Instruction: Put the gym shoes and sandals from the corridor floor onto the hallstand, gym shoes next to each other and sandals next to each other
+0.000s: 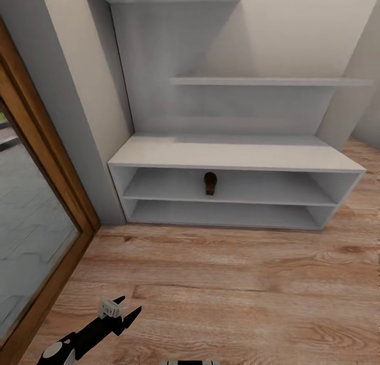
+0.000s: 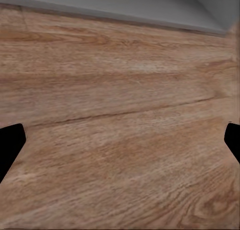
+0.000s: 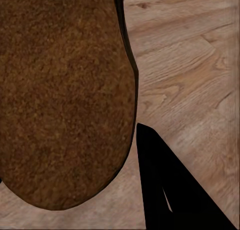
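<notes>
Brown leather fills much of the right wrist view: a sandal [image 3: 65, 95], footbed toward the camera, sits close against the right gripper [image 3: 131, 140], with one black finger [image 3: 170, 185] showing beside its edge and wood floor [image 3: 190, 65] beyond. The sandal looks carried, but the second finger is hidden, so I cannot tell whether the jaws are clamped on it. In the head view the grey shoe rack [image 1: 232, 156] stands at 12 o'clock against the wall, and one dark-brown sandal [image 1: 210, 183] already rests on its upper open shelf, near the middle. The left gripper [image 1: 120, 308] hangs low at 7 o'clock over bare floor [image 1: 221, 280], its fingers spread apart and holding nothing (the left wrist view agrees, a black fingertip [image 2: 11, 145] at each side with planks between). No sneakers can be seen. Judgement: the step in hand is delivery of the second sandal to the rack. The next move calls for bringing the right arm to that upper shelf and setting this sandal down just beside the first, fully on the shelf; the sneakers would remain to be fetched.
</notes>
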Available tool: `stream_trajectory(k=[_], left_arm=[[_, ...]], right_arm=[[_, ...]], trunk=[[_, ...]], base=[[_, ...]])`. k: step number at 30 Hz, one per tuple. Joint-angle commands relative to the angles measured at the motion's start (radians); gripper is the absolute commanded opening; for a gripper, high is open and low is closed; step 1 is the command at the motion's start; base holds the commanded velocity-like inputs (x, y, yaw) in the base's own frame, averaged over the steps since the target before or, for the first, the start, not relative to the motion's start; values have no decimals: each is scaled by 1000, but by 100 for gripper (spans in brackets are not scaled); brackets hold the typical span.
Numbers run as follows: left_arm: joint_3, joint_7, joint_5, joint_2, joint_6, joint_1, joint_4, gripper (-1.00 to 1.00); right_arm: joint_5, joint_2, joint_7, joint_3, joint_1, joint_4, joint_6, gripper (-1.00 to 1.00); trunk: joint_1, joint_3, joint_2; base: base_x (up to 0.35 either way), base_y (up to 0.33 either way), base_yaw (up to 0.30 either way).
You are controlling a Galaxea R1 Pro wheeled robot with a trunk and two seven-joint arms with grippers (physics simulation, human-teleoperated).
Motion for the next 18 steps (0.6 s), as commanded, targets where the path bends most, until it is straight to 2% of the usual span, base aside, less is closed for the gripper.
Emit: stream_trajectory(k=[1,6,11,18], left_arm=[[1,-5,4,0,-2,-1,2,100],[1,-5,4,0,-2,-1,2,100],[1,-4,4,0,-2,0,2,100],[1,-5,4,0,-2,0,2,100]], right_arm=[[6,0,5,-6,-2,-1,-4,-100],[6,1,5,-6,-2,-1,-4,-100],[6,1,5,-6,-2,-1,-4,-100],[6,1,5,-6,-2,-1,-4,-100]], trunk=[[0,-1,0],[0,-1,0],[0,-1,0],[0,-1,0]], base=[[-107,291,-216],[-72,294,-165],[-17,301,-42],[-1,68,-3]])
